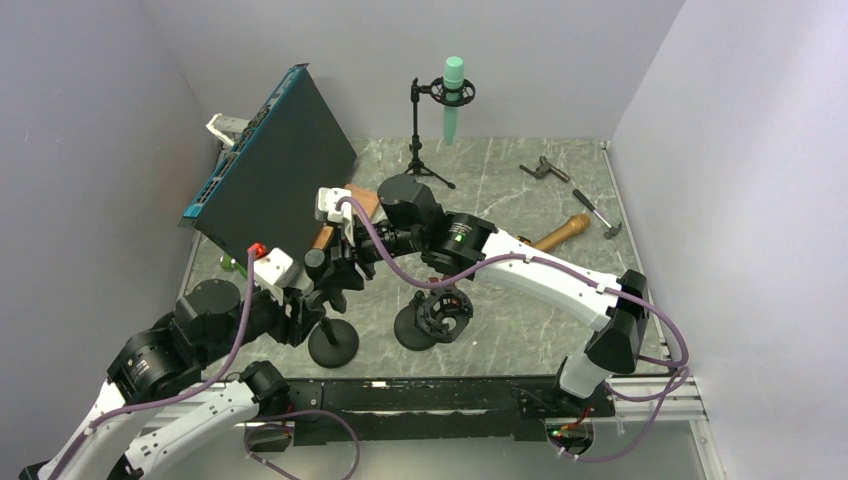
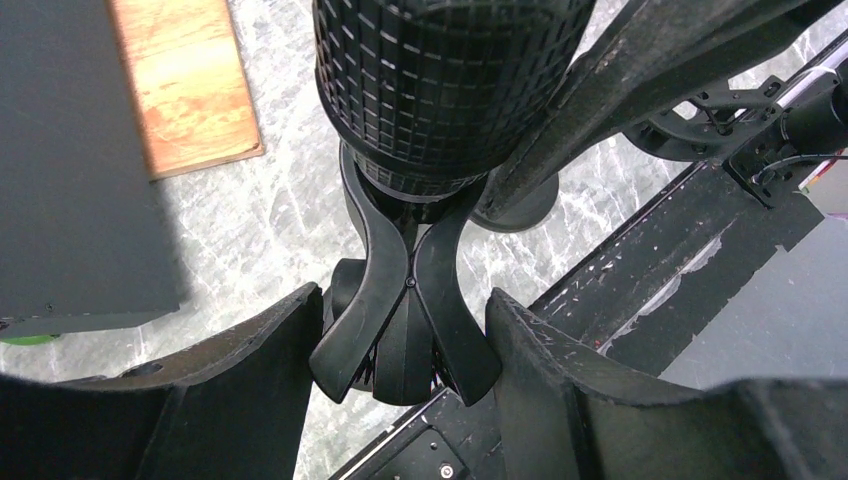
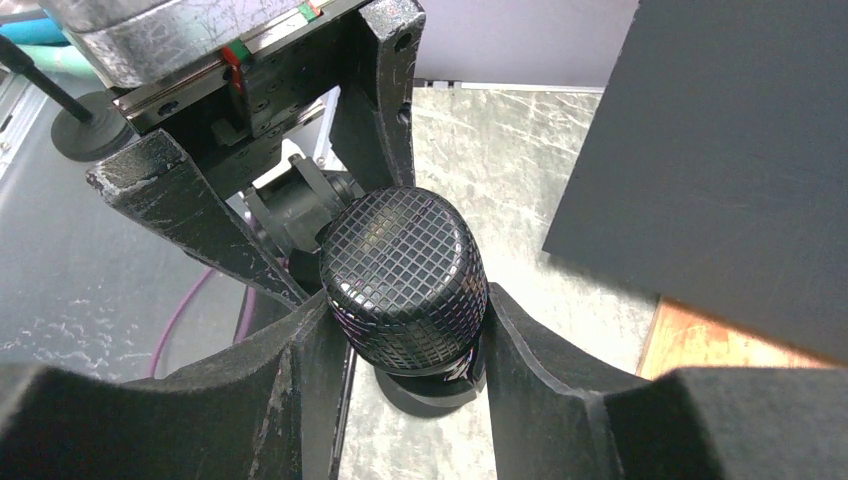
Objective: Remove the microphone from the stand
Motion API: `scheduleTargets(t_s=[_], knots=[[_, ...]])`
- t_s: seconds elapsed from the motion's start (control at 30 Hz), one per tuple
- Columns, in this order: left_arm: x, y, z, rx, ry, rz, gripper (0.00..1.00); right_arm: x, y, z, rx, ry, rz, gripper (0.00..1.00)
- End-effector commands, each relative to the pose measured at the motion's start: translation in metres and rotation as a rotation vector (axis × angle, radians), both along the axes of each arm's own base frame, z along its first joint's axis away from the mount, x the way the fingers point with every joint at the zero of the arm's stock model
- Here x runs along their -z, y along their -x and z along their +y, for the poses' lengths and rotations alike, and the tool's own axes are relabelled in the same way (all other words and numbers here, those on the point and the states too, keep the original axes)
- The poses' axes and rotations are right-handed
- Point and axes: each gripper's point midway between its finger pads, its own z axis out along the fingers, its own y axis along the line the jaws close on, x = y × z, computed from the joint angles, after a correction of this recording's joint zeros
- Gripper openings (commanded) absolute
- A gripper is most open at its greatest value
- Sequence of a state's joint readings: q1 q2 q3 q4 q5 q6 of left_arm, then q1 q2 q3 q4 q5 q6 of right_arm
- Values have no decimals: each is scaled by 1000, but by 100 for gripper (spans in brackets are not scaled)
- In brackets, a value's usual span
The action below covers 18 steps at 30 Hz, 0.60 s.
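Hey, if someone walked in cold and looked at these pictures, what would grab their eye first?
Both arms meet left of mid-table on the black microphone: the right claw pinches its mesh head, and the left claw is open around the stand's clip below. Next, a big dark panel leans at the left, and a green microphone stands at the back.

Shows a grey-green marbled table (image 1: 500,190) with a tripod (image 1: 415,130) at the back centre, a dark panel (image 1: 280,170) propped aslant at the left, a wood board (image 1: 363,200) just beside its lower edge, and a small green thing (image 1: 228,264) near the left rim. Carries at the right two metal tools (image 1: 545,168) (image 1: 600,213) and a wooden handle (image 1: 562,231) closer in. Bears near the front edge a round black stand base (image 1: 333,345) and a second base (image 1: 415,333) beside it, not touching.
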State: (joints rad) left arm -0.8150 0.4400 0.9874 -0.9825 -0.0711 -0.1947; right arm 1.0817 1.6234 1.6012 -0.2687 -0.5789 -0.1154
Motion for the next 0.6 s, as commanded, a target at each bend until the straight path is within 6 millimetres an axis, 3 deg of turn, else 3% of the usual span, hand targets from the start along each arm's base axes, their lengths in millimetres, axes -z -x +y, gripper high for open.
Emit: scheduleTargets(t_s=[0.0,0.23,0.3,0.37,0.4,0.57], knots=[[-3,14,-5,71,19,21,64,2,4,1,-8,16,35,0],[4,14,0,57,-16,40,61,2,4,0,-2,18,32,0],[7,8,6,14,-40,40,48,2,3,1,-1,17,31,0],[7,5,5,5,-49,41,11,2,1,1,9,18,29,0],[8,2,7,-20,-60,47,0,2,-1,1,17,17,26,0],[10,-6,7,-52,-80,49,0,-6,-3,0,38,-5,12,0]])
